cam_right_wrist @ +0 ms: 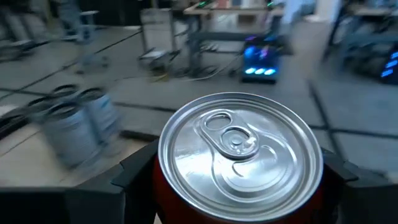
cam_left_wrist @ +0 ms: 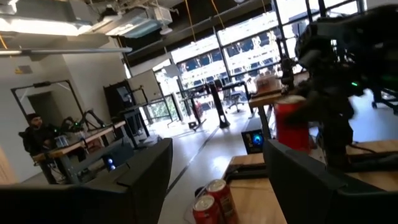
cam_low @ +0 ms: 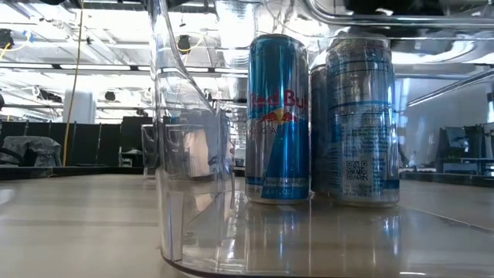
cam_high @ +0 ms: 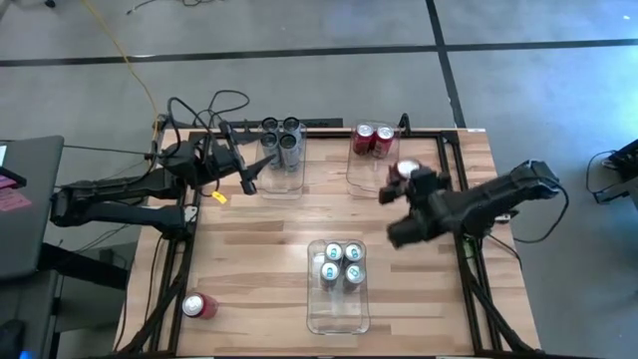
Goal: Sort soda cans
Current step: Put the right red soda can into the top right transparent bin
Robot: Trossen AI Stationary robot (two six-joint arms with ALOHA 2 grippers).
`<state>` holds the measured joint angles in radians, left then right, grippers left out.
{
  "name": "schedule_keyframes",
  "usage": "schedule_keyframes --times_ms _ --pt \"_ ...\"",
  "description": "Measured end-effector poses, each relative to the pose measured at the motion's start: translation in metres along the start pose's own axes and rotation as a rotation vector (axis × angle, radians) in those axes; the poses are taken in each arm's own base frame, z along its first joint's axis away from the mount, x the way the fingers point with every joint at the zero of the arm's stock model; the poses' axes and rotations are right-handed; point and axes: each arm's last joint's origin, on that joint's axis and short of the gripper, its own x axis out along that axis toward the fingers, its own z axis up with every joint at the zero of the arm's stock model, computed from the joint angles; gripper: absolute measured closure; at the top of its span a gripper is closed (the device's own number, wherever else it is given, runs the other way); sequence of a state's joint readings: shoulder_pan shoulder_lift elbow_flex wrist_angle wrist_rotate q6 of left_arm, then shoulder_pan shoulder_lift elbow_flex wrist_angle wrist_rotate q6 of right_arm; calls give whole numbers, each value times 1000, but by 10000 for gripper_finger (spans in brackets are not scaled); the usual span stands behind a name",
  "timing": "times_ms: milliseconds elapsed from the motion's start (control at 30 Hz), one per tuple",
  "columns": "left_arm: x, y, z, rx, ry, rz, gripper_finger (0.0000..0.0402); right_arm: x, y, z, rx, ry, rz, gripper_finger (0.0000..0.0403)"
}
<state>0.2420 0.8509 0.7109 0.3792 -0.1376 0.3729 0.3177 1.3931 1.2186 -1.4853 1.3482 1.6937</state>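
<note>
the right hand (cam_high: 399,182) is clamped around a red can (cam_high: 405,172), seen from the wrist with a dark finger at each side of it, and holds it at the upper right of the high view, just beside the red bin (cam_high: 371,172), where two red cans (cam_high: 374,139) already stand at the far end. the grey bin (cam_high: 282,170) at upper centre holds four darker cans (cam_high: 281,139), and the front bin (cam_high: 337,299) at lower centre holds four pale blue cans (cam_high: 340,263), which fill the low view. one red can (cam_high: 198,306) stands upright on the bench (cam_high: 249,259) at lower left, well apart from every bin. the left hand (cam_high: 249,179) waits at upper left beside the grey bin, fingers parted and nothing between them. by my count ten cans are sorted; the carried one looks close to its bin, and the lone red can is still to be fetched.
</note>
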Motion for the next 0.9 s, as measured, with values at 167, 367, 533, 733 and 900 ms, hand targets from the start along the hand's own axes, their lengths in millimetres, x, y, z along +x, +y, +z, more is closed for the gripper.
schedule_keyframes --times_ms 167,367,533,733,900 --pt "0 0 0 5 5 0 153 37 8 9 -76 -12 -119 110" --pt "0 0 -1 5 11 -2 153 80 33 10 -180 55 -157 110" --pt "0 -1 -2 5 23 -7 153 104 52 13 -220 100 -89 110" --pt "0 -1 -3 12 30 -9 153 126 57 24 -194 130 12 110" --pt "0 -1 -3 27 36 -12 153 146 50 22 -192 176 54 110"
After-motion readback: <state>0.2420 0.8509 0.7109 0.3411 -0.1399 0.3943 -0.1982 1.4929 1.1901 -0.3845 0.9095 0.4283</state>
